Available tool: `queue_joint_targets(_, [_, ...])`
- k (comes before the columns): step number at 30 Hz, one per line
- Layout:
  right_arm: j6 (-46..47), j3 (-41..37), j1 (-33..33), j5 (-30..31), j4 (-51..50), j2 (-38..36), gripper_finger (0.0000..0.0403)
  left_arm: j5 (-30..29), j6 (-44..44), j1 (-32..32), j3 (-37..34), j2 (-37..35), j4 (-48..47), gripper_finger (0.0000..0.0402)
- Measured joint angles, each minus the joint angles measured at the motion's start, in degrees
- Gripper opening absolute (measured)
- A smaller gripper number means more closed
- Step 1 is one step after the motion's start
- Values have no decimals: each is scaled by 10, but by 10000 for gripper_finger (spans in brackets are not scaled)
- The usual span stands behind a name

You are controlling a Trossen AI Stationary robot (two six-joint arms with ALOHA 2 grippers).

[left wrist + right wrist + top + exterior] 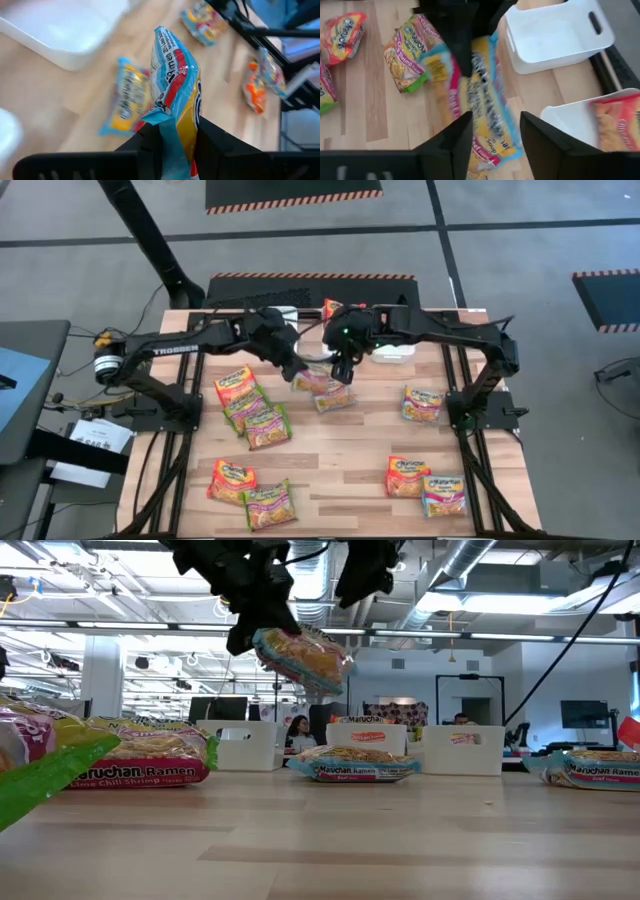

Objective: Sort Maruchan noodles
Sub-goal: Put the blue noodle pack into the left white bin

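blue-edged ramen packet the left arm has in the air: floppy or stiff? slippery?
The blue-edged plastic ramen packet probably stays fairly stiff: pinched at one end by the left gripper, its free end stands out without drooping. The glossy, crinkled film looks slippery, so an edge pinch may slide. Likely light, since a narrow pinch carries it. The right gripper hovers open nearby.

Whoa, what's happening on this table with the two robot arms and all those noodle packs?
The left pincer is shut on a blue-edged noodle packet, holding it up above the table. The right pincer hangs open just beside it, over another blue packet lying flat. More packets are scattered around the wooden table, and one orange packet already sits in a white bin.
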Motion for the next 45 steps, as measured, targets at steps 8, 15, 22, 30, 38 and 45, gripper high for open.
queue_joint_targets(8, [-8,94,-28,0,-37,0,211,-64,102,108,0,-57,-37,63])
queue_joint_targets(15, [-16,117,-62,0,-37,-1,204,-71,221,227,0,-76,-26,63])
queue_joint_targets(22, [-20,117,-98,1,-38,-1,203,-2,281,346,0,-66,11,63])
queue_joint_targets(30, [1,117,-131,1,-33,-1,203,101,303,406,0,17,20,63])
queue_joint_targets(38, [14,117,-152,1,-33,-1,203,124,309,406,0,100,49,63])
queue_joint_targets(45, [17,117,-156,1,-33,-1,203,120,319,406,0,136,70,66])
